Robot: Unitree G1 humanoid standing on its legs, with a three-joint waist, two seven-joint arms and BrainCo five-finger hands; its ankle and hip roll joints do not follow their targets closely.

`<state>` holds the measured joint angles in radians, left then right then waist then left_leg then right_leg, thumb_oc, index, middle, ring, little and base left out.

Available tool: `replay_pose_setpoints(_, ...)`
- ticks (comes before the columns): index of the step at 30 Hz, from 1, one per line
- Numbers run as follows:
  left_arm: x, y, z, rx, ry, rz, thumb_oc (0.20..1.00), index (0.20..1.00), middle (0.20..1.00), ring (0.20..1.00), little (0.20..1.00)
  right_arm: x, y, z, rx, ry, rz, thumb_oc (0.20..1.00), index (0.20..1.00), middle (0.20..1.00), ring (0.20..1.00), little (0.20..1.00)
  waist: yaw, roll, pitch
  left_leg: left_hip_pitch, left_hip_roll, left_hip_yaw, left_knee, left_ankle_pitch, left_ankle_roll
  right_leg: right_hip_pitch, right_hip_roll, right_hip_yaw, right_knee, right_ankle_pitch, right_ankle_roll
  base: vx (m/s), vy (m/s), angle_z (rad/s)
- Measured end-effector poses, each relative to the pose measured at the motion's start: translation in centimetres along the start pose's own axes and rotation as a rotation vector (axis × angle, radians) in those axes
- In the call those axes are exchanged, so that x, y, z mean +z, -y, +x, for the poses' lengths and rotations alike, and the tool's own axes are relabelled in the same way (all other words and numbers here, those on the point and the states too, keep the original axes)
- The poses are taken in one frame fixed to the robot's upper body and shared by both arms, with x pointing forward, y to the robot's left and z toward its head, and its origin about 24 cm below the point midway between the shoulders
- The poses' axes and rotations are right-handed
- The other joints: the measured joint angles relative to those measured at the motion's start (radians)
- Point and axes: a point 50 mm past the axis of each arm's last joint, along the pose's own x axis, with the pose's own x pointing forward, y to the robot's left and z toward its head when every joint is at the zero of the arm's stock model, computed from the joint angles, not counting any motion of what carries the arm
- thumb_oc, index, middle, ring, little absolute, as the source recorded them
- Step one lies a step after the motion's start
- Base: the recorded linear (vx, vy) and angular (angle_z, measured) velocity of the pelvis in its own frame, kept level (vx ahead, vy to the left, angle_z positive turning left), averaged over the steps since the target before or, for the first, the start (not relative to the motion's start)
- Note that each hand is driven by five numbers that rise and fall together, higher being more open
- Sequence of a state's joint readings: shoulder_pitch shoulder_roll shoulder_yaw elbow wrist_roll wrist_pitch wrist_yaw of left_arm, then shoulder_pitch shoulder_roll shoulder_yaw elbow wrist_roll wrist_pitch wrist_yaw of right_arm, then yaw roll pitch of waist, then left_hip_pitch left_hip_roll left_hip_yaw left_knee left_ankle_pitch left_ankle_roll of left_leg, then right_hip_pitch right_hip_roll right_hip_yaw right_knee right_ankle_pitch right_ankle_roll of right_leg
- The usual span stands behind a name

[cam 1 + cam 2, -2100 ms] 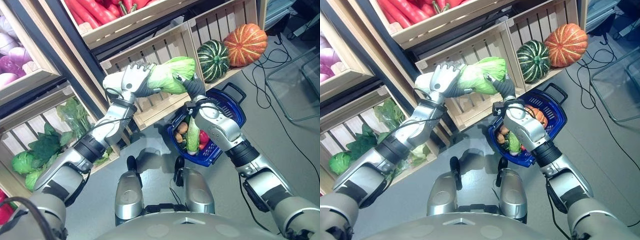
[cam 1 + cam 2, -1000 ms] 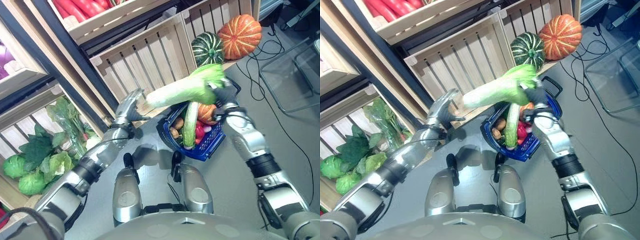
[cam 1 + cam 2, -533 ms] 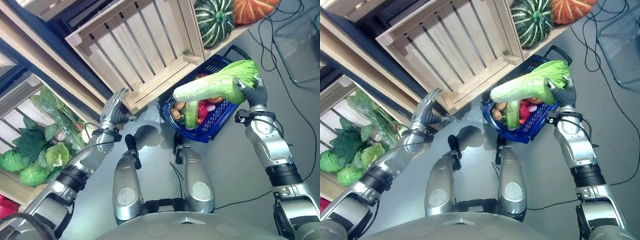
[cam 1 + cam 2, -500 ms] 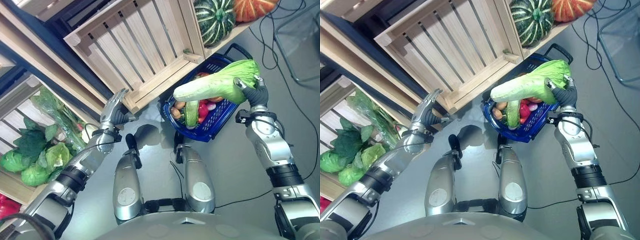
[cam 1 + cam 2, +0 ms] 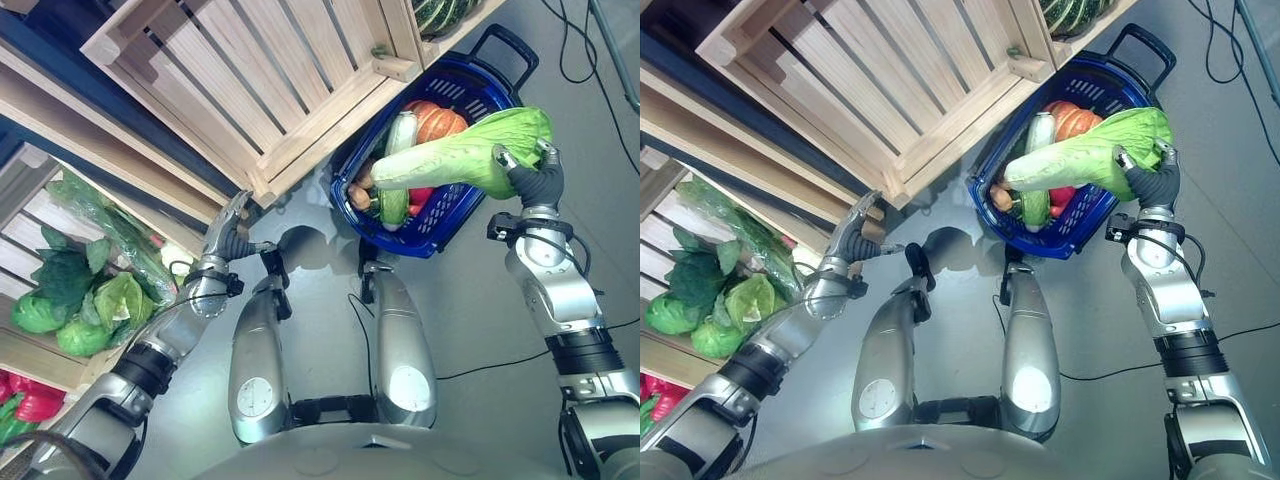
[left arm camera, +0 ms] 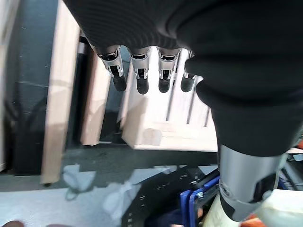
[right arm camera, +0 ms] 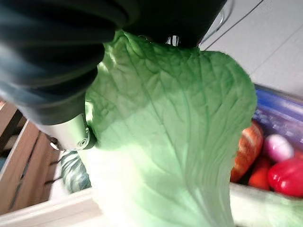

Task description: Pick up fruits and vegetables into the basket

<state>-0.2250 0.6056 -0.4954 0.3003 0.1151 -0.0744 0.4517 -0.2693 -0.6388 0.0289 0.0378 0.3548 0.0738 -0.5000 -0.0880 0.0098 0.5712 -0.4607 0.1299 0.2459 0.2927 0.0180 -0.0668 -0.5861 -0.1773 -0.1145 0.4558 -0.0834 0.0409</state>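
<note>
Gripping a napa cabbage (image 5: 458,158) above the blue basket (image 5: 470,215), the right hand (image 5: 535,180) hides part of its contents with the cabbage. Left hand (image 5: 853,238), fingers straight, hangs beside the wooden crate (image 5: 900,75). Up close, the cabbage leaf blocks the right fingers (image 7: 173,40).

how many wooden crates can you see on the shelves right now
4 for certain: a big slatted wooden crate beside the blue basket, the striped pumpkin's crate, the red peppers' crate, and a lower crate holding leafy greens. More may sit beyond the edges.
</note>
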Motion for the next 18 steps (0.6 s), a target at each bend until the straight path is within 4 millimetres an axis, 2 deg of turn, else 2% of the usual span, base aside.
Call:
replay_pose_setpoints(5,-0.6,0.0,-0.3,0.023,-0.032,-0.056,1.000,1.000,1.000,1.000,1.000,-1.1,1.1,0.5,-0.057,-0.066,-0.048,0.200,0.200,0.200,0.200,0.200,0.011,0.030,0.005,-0.035,-0.010,0.007,-0.001,0.010,0.005,-0.053,-0.015,0.002,0.026,-0.001,0.000,0.00,0.006,0.01)
replay_pose_setpoints(11,-0.4,-0.3,-0.2,0.037,-0.020,-0.148,1.000,1.000,1.000,1.000,1.000,-2.0,2.4,1.9,-0.107,-0.150,-0.120,0.200,0.200,0.200,0.200,0.200,0.025,0.075,0.006,-0.091,-0.027,0.006,0.000,0.026,0.010,-0.134,-0.042,0.000,0.087,-0.018,-0.005,0.05,-0.002,0.07)
replay_pose_setpoints(18,0.2,-0.6,-0.3,0.020,0.006,-0.215,1.000,1.000,1.000,1.000,1.000,-1.9,3.7,4.3,-0.175,-0.215,-0.152,0.200,0.200,0.200,0.200,0.200,0.060,0.078,0.004,-0.152,-0.034,-0.003,0.002,0.049,-0.003,-0.226,-0.055,0.000,0.158,-0.045,-0.029,0.00,-0.031,0.06)
